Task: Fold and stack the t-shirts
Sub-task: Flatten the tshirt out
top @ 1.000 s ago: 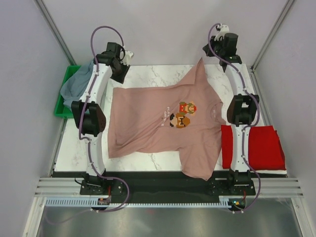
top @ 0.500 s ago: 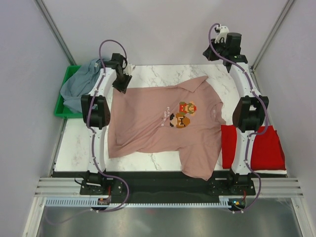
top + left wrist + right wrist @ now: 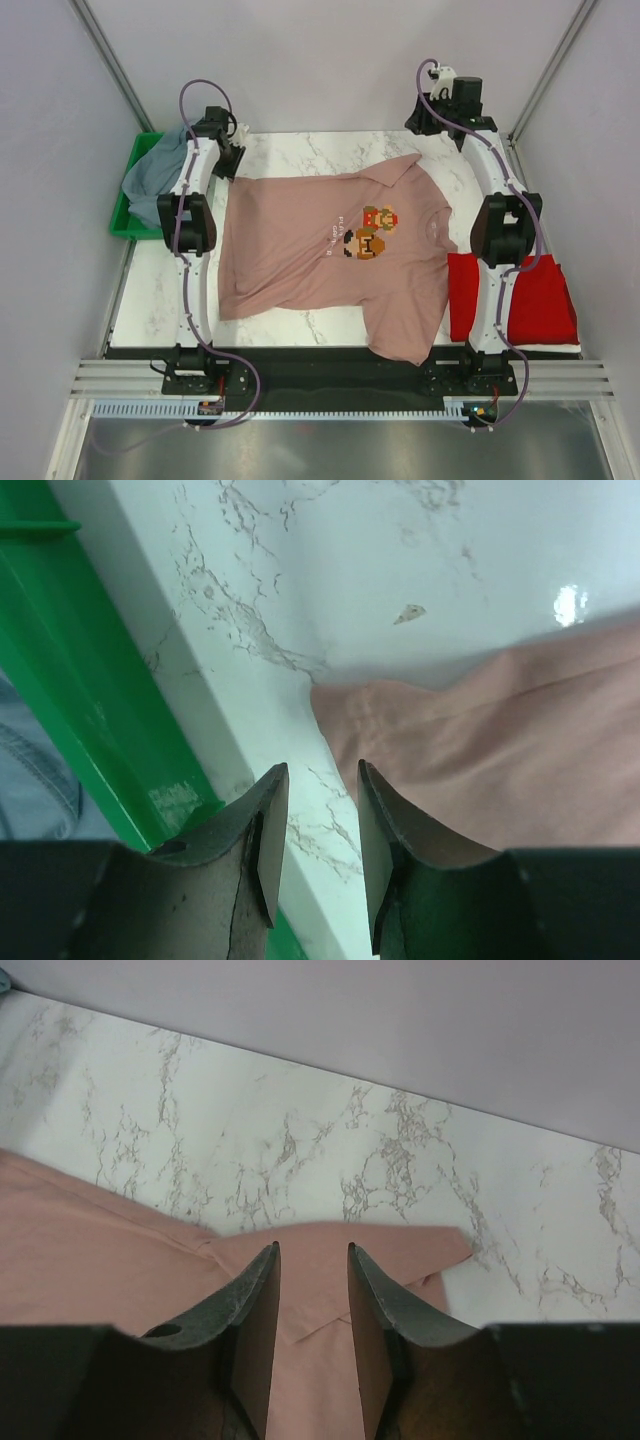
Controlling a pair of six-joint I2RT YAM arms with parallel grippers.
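Missing the cloth is the likeliest slip on the left. The left pincer (image 3: 318,780) is empty with its jaws only narrowly parted, and the corner of the pink t-shirt (image 3: 480,740) lies flat on the tabletop (image 3: 420,560) just ahead of its tips. A straight descent could pinch marble or shove the hem into a wrinkle rather than catch it. The green bin (image 3: 90,700) runs close along that pincer's left side, with the grey-blue t-shirt (image 3: 150,178) spilling from it, so a drift that way could knock the wall or snag the wrong garment. The right pincer (image 3: 312,1255), also empty and narrowly parted, hangs over a sleeve that seems folded back on itself directly below its tips. A grip there may take one layer or two, I cannot tell which, and a trapped flap would spoil the fold. Well nearer the robot than both pincers, the other sleeve droops over the tabletop edge, and its weight could drag the shirt askew on an uneven lift. The red t-shirt (image 3: 540,300), folded nearer the robot than the right pincer, seems to touch the pink shoulder and could be pulled along.
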